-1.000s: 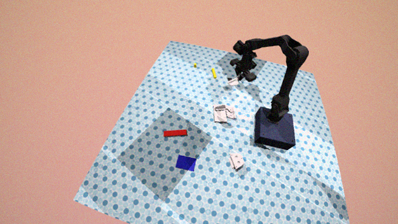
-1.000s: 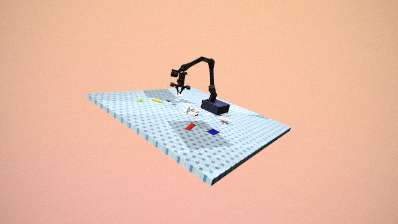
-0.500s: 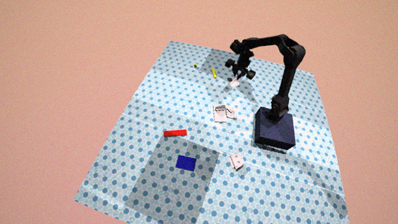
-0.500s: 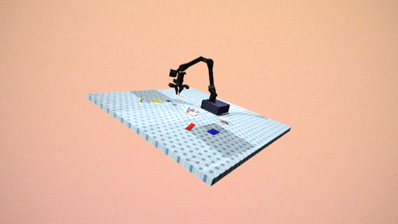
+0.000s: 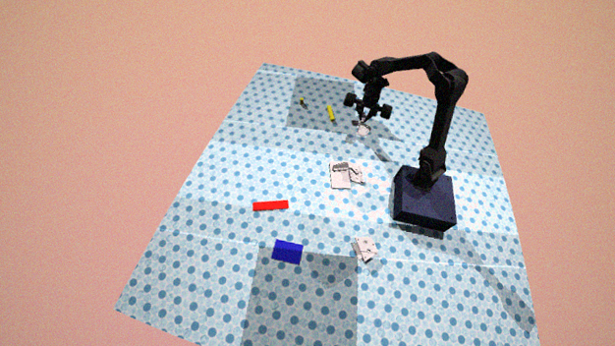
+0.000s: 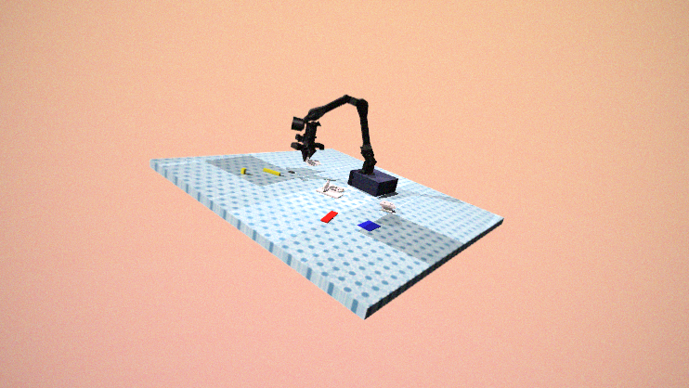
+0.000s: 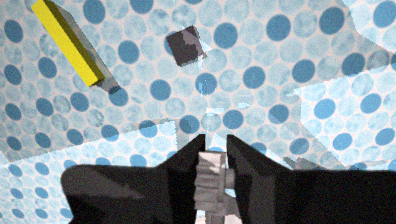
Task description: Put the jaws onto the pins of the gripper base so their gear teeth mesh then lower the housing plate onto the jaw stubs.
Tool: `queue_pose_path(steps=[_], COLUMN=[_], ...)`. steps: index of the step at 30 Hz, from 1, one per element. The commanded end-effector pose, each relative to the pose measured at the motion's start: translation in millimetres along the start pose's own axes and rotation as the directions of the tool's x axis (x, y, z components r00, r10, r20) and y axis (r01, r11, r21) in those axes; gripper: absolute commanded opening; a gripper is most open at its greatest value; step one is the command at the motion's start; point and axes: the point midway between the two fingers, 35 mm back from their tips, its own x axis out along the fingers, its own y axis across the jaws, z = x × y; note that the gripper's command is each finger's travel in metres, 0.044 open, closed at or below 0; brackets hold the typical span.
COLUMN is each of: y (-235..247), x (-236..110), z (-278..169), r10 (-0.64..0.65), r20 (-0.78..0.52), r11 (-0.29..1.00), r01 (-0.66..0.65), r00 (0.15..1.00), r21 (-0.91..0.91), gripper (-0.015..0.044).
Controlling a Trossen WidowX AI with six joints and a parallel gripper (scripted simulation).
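White toothed jaw piece [image 5: 363, 129] [image 6: 312, 162] [image 7: 210, 182] between the gripper's 2 black jaws

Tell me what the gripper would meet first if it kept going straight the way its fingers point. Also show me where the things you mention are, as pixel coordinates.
Probably the patterned table top [image 5: 227, 178] [image 6: 269, 212] [image 7: 150, 30]: the gripper [image 5: 363, 119] [image 6: 306, 160] [image 7: 215, 140] points down, though the pale part [image 5: 363, 129] [image 6: 313, 162] [image 7: 211, 187] it grips may touch first. Depth is unclear.
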Motion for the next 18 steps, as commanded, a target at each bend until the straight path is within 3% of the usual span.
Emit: queue_pose_path(steps=[1,18], y=[2,21], x=[0,-1], z=[0,-1], r10=[0.000,0.002], r20=[-0.003,-0.003], r11=[0.999,0.888], r01=[0.000,-0.003], r00=[1.000,1.000], r21=[-0.048,-0.461], gripper=[0.0037,0.0037])
